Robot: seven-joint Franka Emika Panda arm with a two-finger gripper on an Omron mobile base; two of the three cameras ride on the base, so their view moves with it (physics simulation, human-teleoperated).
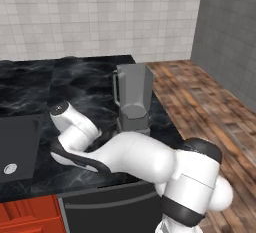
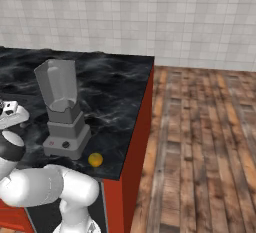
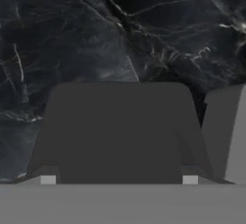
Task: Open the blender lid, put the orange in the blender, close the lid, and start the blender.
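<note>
Closest to the hand camera lies the blender lid, a flat dark square cap between the two pale finger tips of the gripper; the tips stand wide apart at the lid's two lower corners, and whether they press on it I cannot tell. The lid lies flat on the black marbled counter, and just beside it, at the right edge of that view, stands a grey wall of the blender. In the right base view the blender stands upright on the counter, its tall tapered jar open at the top with no cap on it, its stepped base showing a small red button and a dark knob on the front. The orange sits on the counter just to the right of the blender's base, toward the counter's near corner, apart from the base. In the left base view the blender shows its side handle on the left, and the arm bends low over the counter in front of it. Farther from the blender on that side, a dark sink basin is let into the counter, and on the blender's other side a wooden plank floor runs below the counter's red side panel.
</note>
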